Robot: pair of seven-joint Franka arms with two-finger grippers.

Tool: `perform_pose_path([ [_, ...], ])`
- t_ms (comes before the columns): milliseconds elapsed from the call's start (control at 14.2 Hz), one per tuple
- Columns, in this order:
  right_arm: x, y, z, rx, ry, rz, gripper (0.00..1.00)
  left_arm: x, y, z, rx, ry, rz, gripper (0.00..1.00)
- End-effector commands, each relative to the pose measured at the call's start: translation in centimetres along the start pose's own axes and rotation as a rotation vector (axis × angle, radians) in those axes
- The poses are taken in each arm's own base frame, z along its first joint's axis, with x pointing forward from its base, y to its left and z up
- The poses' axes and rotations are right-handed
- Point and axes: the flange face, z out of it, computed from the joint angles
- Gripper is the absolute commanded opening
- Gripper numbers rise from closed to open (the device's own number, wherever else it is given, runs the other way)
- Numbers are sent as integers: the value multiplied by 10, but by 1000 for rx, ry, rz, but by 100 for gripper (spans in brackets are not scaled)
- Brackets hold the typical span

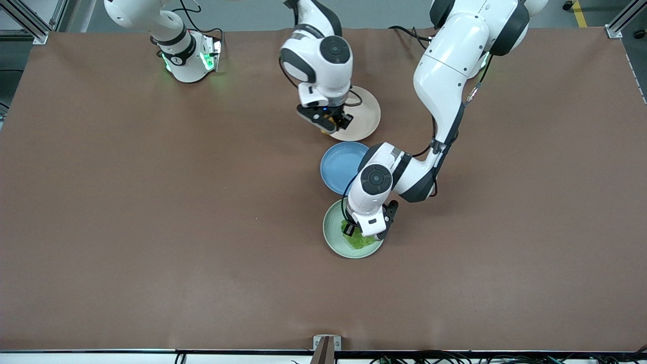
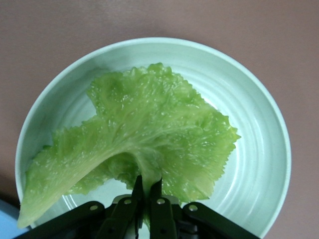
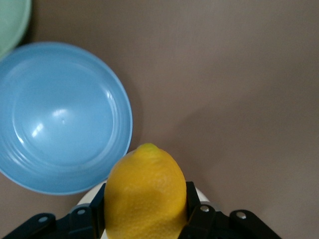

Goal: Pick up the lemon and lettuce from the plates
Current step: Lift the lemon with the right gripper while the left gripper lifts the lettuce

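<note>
My left gripper (image 1: 365,231) is over the mint green plate (image 1: 332,236) and is shut on the pale stem of the lettuce (image 1: 362,242). In the left wrist view the gripper (image 2: 148,183) pinches the stem, and the crinkled leaf (image 2: 149,119) spreads over the plate (image 2: 254,114). My right gripper (image 1: 331,124) is over the edge of the beige-pink plate (image 1: 366,119) nearest the blue plate. It is shut on the lemon (image 3: 144,194), whose pointed tip faces away from the gripper (image 3: 145,201).
An empty blue plate (image 1: 341,164) lies between the beige-pink and mint green plates; it also shows in the right wrist view (image 3: 60,119). The brown table (image 1: 151,227) lies bare toward the right arm's end.
</note>
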Motion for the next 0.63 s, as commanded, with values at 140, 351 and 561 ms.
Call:
perform_pose_path([
  [140,148,78,-4,-22,-24,-164,0,-2,-13,-2,60,-6,-14,1],
  [351,258,133,-1,-13,-43,-265,1,5,-6,-37,53,-13,-22,3],
  [561,343,196,6,2,-60,-360,1,40,9,-111,-4,-21,-63,3],
])
